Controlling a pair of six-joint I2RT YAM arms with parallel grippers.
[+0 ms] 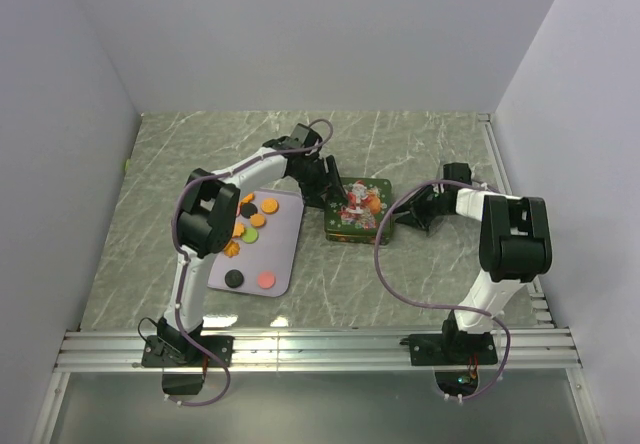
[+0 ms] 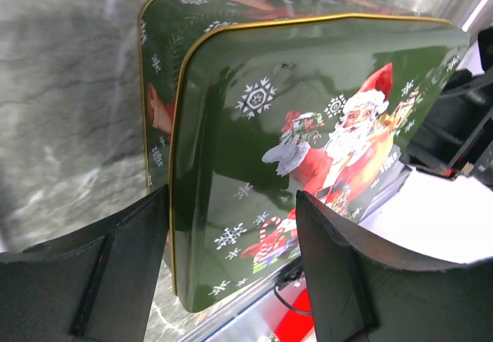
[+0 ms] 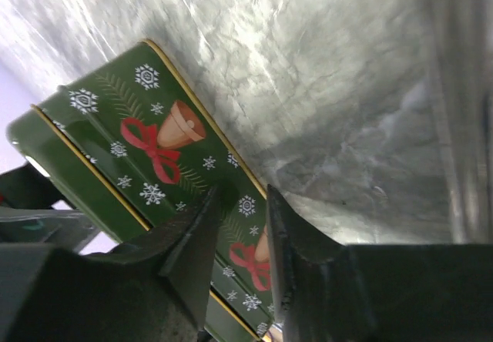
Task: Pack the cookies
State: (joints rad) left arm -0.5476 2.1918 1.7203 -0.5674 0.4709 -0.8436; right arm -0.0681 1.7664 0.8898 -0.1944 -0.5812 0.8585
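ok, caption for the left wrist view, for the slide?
Left gripper open, poised over the green Santa tin lid on the marble table.

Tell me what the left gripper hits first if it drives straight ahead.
Probably the green, Santa-printed metal tin lid: it fills the gap between the left gripper's open fingers, though its distance is unclear.

Tin (image 2: pixel 308 126): sheet metal with a glossy green printed coat. The lid throws mirror-like reflections; the rim is gold-coloured.
Counter (image 1: pixel 420 154): smooth, marble-patterned, slight sheen.
Mat (image 1: pixel 283 254), left of centre: pale lilac, matt.
Cookies (image 1: pixel 268 205): matt.
Left hand (image 2: pixel 231 199) fingers (image 2: pixel 115 273): matt black plastic.
Rails (image 1: pixel 330 349), bottom of frame: bare silvery metal.
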